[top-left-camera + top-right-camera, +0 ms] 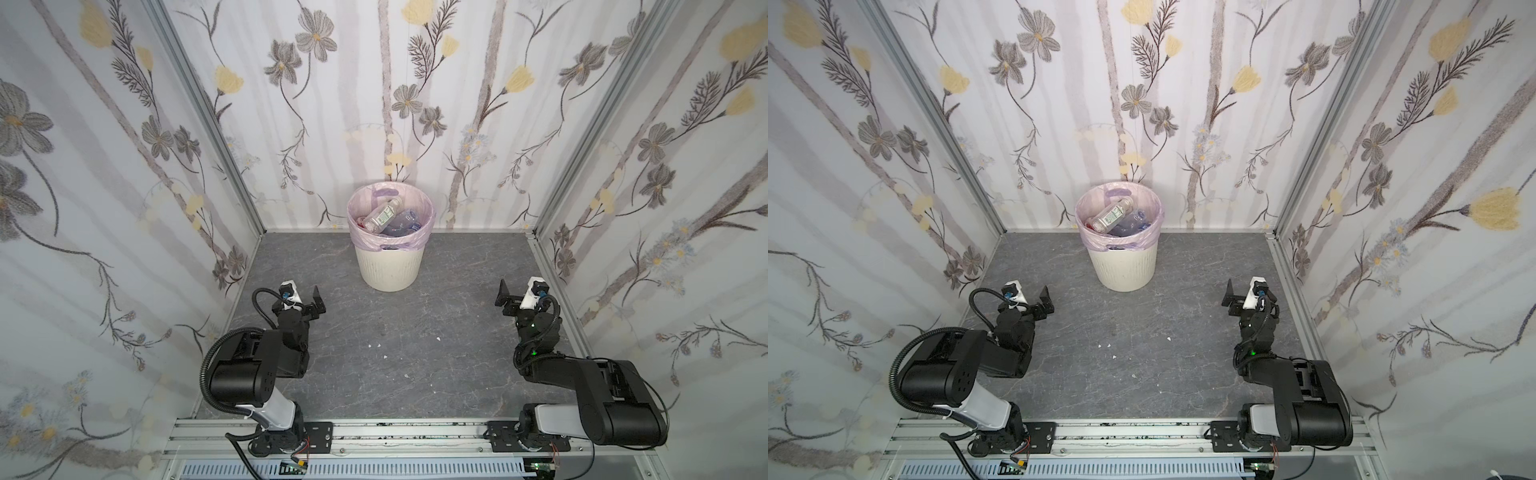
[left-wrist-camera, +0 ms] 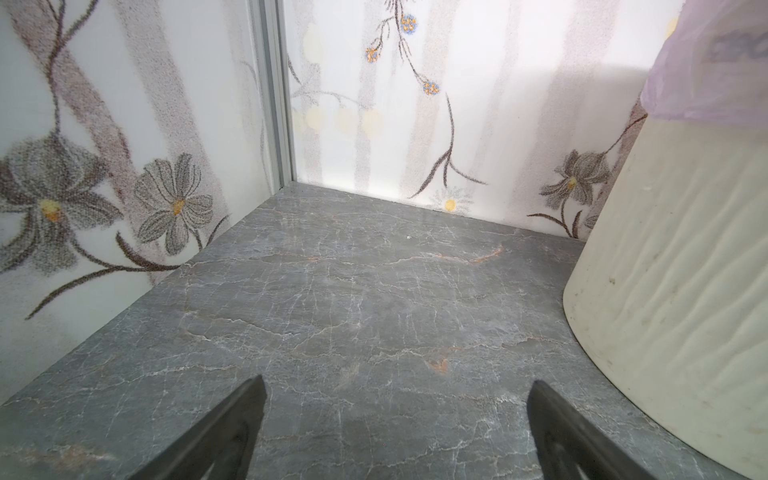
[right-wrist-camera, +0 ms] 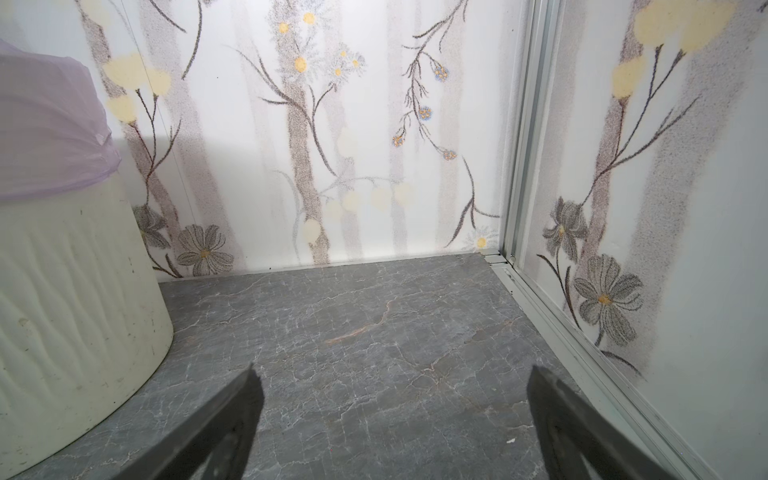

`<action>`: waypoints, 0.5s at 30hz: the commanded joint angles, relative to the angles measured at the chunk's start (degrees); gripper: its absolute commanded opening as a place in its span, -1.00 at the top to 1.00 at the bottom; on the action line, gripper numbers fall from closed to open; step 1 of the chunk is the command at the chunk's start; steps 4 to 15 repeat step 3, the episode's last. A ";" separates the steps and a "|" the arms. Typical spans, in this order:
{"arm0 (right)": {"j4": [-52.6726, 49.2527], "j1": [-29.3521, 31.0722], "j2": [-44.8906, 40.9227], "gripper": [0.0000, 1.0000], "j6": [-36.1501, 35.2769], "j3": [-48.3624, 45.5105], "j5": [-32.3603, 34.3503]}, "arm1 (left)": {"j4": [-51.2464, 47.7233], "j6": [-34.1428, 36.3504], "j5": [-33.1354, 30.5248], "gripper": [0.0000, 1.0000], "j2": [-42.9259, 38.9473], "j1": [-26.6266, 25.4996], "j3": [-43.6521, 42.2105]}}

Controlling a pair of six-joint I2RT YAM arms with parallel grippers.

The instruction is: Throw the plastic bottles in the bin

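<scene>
The bin (image 1: 388, 266) (image 1: 1125, 266), cream-white and ribbed with a pale lilac liner (image 1: 424, 237), stands at the back middle of the grey floor. Several plastic bottles (image 1: 382, 216) (image 1: 1112, 216) lie piled inside it, a clear one with a pale label on top. No bottle lies on the floor. My left gripper (image 1: 307, 299) (image 1: 1038, 301) (image 2: 397, 382) hovers open and empty, in front and to the left of the bin (image 2: 673, 291). My right gripper (image 1: 515, 297) (image 1: 1237, 297) (image 3: 393, 370) is open and empty too, in front and to the right of the bin (image 3: 70, 311).
Floral-papered walls (image 1: 124, 208) close in the left, back and right sides. A few tiny white scraps (image 1: 384, 357) lie on the grey marbled floor (image 1: 415, 324) between the arms. An aluminium rail (image 1: 415, 434) carrying both arm bases runs along the front.
</scene>
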 commanded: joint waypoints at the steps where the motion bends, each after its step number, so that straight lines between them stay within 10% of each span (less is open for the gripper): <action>1: 0.85 0.19 0.04 -0.99 -1.09 0.18 1.01 | 1.27 -0.43 -0.24 -1.00 -0.12 -0.11 0.40; 15: 0.94 0.19 0.04 -0.99 -1.11 0.20 1.00 | 1.27 -0.39 -0.28 -1.00 -0.20 -0.08 0.28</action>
